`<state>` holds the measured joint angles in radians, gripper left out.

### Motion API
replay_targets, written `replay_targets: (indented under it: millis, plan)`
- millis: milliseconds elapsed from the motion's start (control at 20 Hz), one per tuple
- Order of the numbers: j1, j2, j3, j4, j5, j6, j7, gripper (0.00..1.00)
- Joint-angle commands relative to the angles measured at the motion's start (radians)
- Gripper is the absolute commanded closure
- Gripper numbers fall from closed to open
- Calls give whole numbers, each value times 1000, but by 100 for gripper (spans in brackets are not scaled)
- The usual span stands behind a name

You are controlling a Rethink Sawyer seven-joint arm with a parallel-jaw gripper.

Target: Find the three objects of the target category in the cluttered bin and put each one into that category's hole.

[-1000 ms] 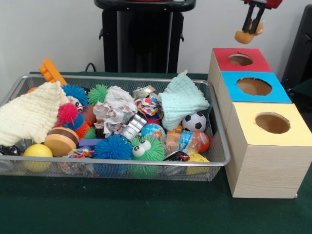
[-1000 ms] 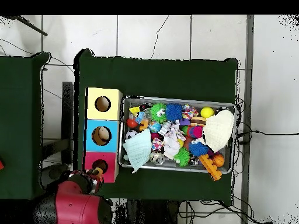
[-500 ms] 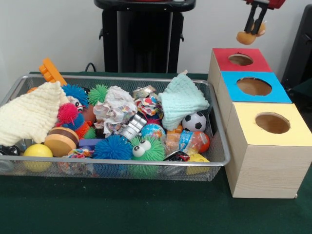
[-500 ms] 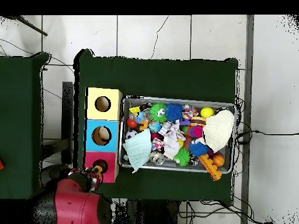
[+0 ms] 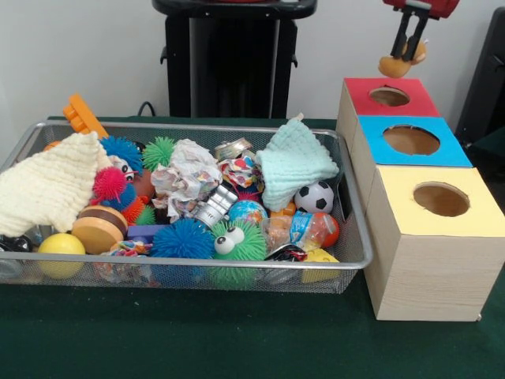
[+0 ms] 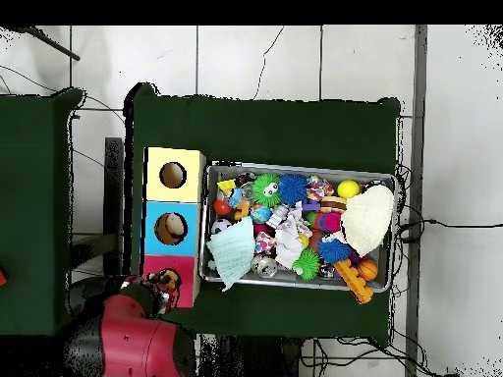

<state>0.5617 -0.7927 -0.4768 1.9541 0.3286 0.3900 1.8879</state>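
My gripper (image 5: 405, 54) hangs at the top right of the front view, shut on a small orange toy (image 5: 394, 65). It hovers above the far edge of the red-topped box (image 5: 390, 96) and its round hole. From overhead the gripper (image 6: 163, 282) and the toy sit over that red box (image 6: 175, 267). The wire bin (image 5: 347, 197) is heaped with toys: spiky balls, a soccer ball (image 5: 314, 197), a yellow ball (image 5: 61, 246), crumpled paper (image 5: 183, 175) and two cloths.
A blue-topped box (image 5: 413, 140) and a yellow-topped box (image 5: 439, 200), each with a round hole, stand in a row with the red one, right of the bin. An orange block (image 5: 81, 115) juts over the bin's back left rim.
The gripper has shifted slightly with the orange toy, staying above the red box's hole. The bin's contents have not moved.
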Motion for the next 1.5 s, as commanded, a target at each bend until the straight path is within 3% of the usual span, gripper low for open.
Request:
replay_targets:
  millis: [50,800,1500]
  plan:
    - [-35,54,98,30,29,-77,229,100]
    - [-26,90,117,61,43,-165,253,100]
    - [-18,105,122,71,55,-188,262,100]
